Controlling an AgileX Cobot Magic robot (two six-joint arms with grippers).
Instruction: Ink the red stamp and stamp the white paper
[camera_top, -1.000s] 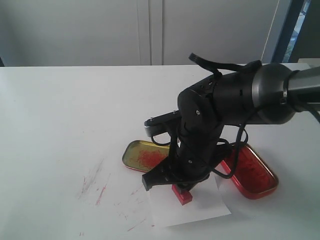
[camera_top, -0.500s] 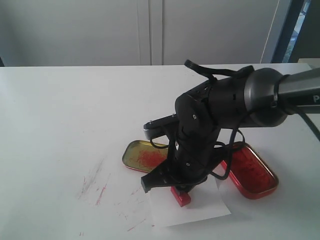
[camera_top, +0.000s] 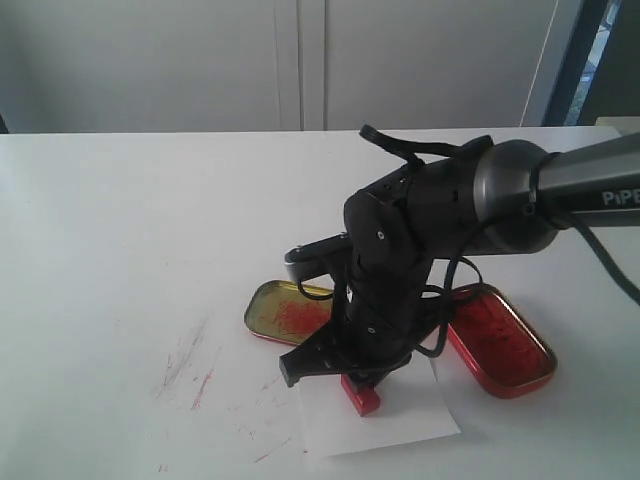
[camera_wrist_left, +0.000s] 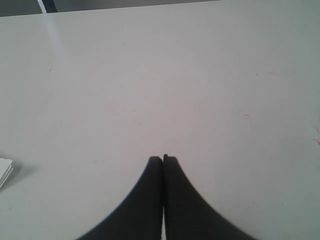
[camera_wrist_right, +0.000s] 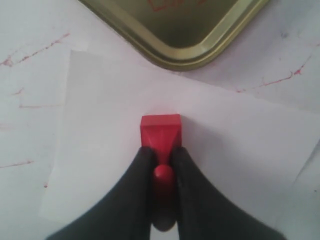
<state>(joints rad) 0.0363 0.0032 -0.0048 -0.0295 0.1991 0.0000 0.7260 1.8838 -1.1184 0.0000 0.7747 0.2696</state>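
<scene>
My right gripper (camera_wrist_right: 162, 152) is shut on the knob of the red stamp (camera_wrist_right: 160, 131), whose rectangular base rests on the small white paper (camera_wrist_right: 235, 145). From the exterior view the stamp (camera_top: 361, 393) stands on the paper (camera_top: 400, 425) under the black right arm. The gold tin (camera_top: 280, 312) with red smears lies just behind the paper, the red tin (camera_top: 500, 342) with ink to its right. My left gripper (camera_wrist_left: 163, 159) is shut and empty over bare white table; it does not show in the exterior view.
Red streaks (camera_top: 190, 365) mark the white table left of the paper. The gold tin's rim (camera_wrist_right: 190, 52) sits close beyond the stamp. A white stack's corner (camera_wrist_left: 4, 170) shows at the edge of the left wrist view.
The right arm has shifted slightly down, lowering the stamp to the paper. Tins and paper have stayed put.
</scene>
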